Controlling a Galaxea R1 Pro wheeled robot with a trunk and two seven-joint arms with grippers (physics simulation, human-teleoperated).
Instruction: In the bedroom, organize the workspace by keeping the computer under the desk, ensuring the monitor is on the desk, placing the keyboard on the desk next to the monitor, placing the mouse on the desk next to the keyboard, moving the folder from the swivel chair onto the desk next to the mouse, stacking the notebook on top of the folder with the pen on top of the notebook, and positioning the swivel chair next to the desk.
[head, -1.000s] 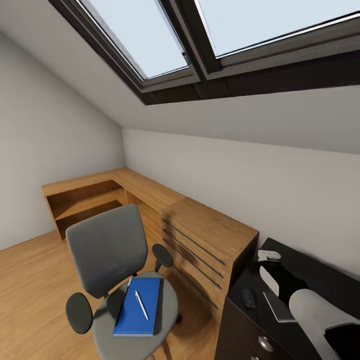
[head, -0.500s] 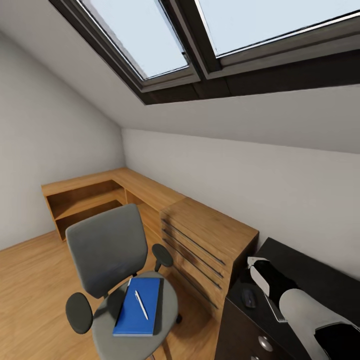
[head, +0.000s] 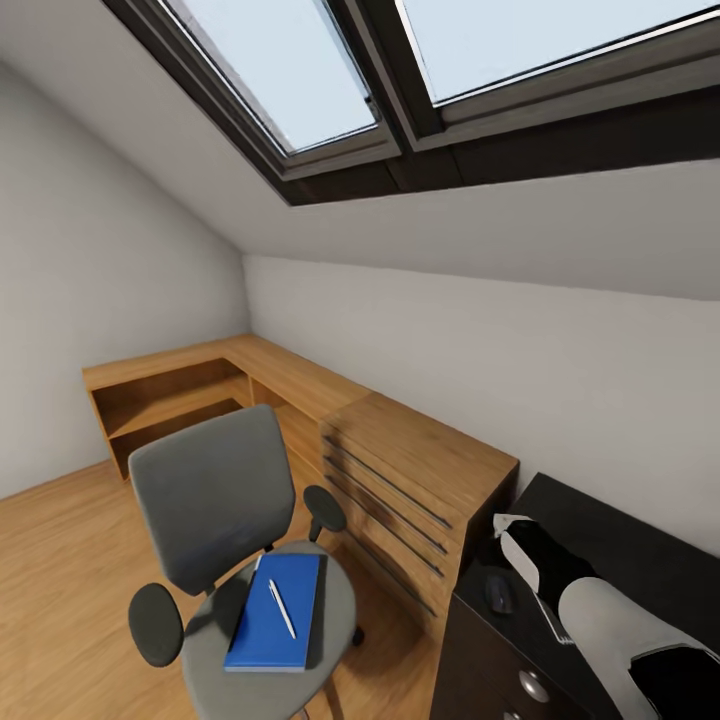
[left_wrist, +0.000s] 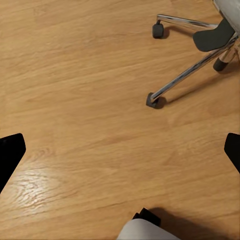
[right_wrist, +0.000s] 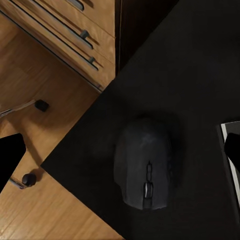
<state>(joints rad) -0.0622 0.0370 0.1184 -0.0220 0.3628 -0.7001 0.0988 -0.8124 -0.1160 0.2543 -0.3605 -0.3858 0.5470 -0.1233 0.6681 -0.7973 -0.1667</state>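
You have one swivel chair (head: 225, 540) on the wooden floor (left_wrist: 90, 100), beside the light wooden chest (head: 420, 490). On its seat lies one blue folder (head: 270, 615), flat, with one white pen (head: 283, 608) lying on top of it. In the left wrist view, count three chrome legs of the chair base (left_wrist: 192, 70), each ending in a caster.

One black desk (head: 620, 560) stands at the right, touching the side of the chest. Two round drawer knobs (head: 533, 686) show on its front. On the desk near its corner lies one black mouse (right_wrist: 145, 167), also visible in the head view (head: 497, 593). One thin notebook (right_wrist: 231, 160) lies just beside the mouse; your right arm (head: 610, 620) covers most of it in the head view.

Right gripper (right_wrist: 125, 155): the fingers (right_wrist: 11, 155) are spread wide, one at each edge of the wrist view. The gripper hangs over the desk above the mouse. Contact with the mouse cannot be determined; nothing is between the fingers.

Left gripper (left_wrist: 122, 152): the fingers (left_wrist: 10, 152) are spread wide, holding nothing, pointed down at the bare floor near the chair base.
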